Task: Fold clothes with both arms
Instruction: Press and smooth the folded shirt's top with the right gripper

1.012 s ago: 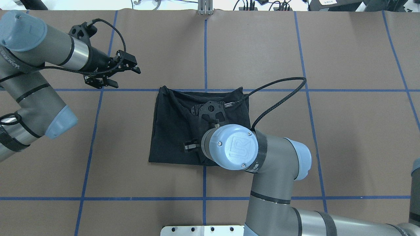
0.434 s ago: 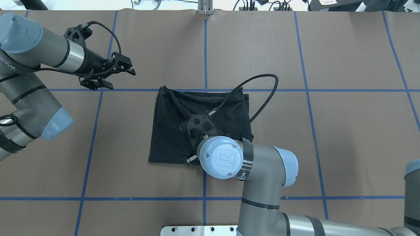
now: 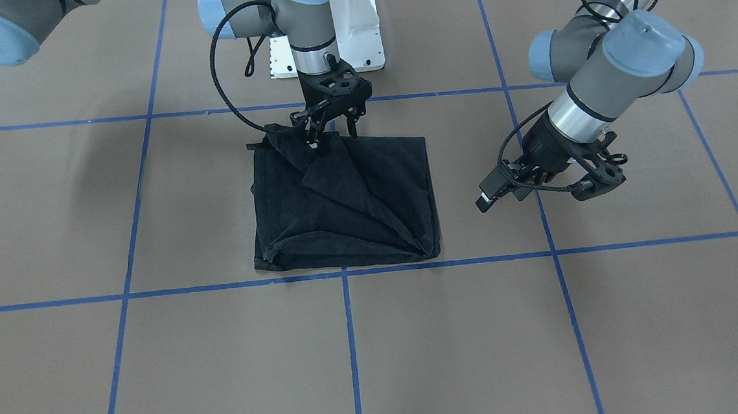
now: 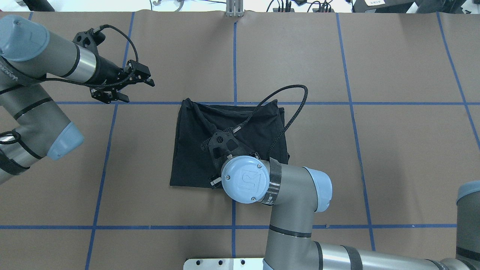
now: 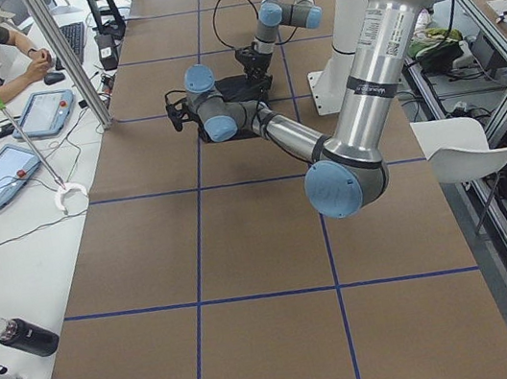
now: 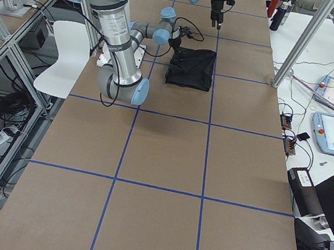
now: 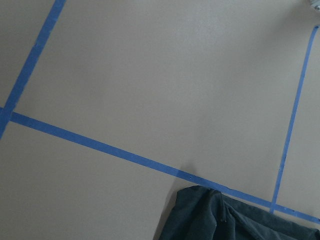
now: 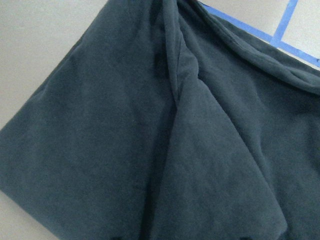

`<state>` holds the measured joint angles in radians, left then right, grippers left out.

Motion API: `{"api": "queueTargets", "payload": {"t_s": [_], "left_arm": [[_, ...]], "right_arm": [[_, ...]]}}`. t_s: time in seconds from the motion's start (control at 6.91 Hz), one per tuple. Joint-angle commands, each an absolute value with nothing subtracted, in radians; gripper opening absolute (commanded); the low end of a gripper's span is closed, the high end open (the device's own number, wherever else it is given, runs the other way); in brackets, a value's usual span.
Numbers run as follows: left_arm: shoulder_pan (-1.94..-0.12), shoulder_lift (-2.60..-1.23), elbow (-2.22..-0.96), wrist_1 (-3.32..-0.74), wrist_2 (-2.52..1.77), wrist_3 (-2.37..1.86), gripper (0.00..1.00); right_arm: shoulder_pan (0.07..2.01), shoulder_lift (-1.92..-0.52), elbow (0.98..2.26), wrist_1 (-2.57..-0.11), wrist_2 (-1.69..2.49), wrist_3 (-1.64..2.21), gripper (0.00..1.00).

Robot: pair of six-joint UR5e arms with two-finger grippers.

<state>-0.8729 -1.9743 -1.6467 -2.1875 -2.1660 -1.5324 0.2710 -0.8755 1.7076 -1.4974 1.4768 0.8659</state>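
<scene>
Overhead, the right arm [image 4: 245, 179] covers the T-shirt [image 4: 191, 150] along its 6 o'clock edge, and most of the right gripper [image 3: 315, 136]; the left wrist view crops the cloth at 5 o'clock.

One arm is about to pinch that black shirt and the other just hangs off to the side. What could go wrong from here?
The right gripper is closing its jaws for one pinch of the T-shirt at its edge, so a pull may drag or unfold the whole pile. The left gripper hovers aside, jaws open, so nothing pins the far side. The right arm's cable loops over the shirt and might snag.
</scene>
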Motion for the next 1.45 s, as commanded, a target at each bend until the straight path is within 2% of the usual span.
{"api": "queueTargets", "payload": {"t_s": [0.0, 0.43, 0.72, 1.16, 1.3], "left_arm": [[-0.871, -1.974, -1.643, -2.187, -2.164, -1.532, 0.99], [-0.87, -1.974, -1.643, -2.187, -2.163, -1.532, 0.99], [-0.87, -1.974, -1.643, -2.187, -2.163, -1.534, 0.99], [-0.87, -1.974, -1.643, -2.187, -2.163, -1.532, 0.99], [-0.87, -1.974, -1.643, -2.187, -2.163, -1.534, 0.99]], "right_arm": [[0.258, -0.885, 1.707, -1.5, 1.476, 0.865, 0.62], [0.241, -0.885, 1.707, -1.5, 1.476, 0.865, 0.62], [0.235, -0.894, 1.707, -1.5, 1.474, 0.865, 0.56], [0.233, -0.903, 1.71, -1.5, 1.474, 0.865, 0.11], [0.233, -0.905, 1.71, -1.5, 1.474, 0.865, 0.0]]}}
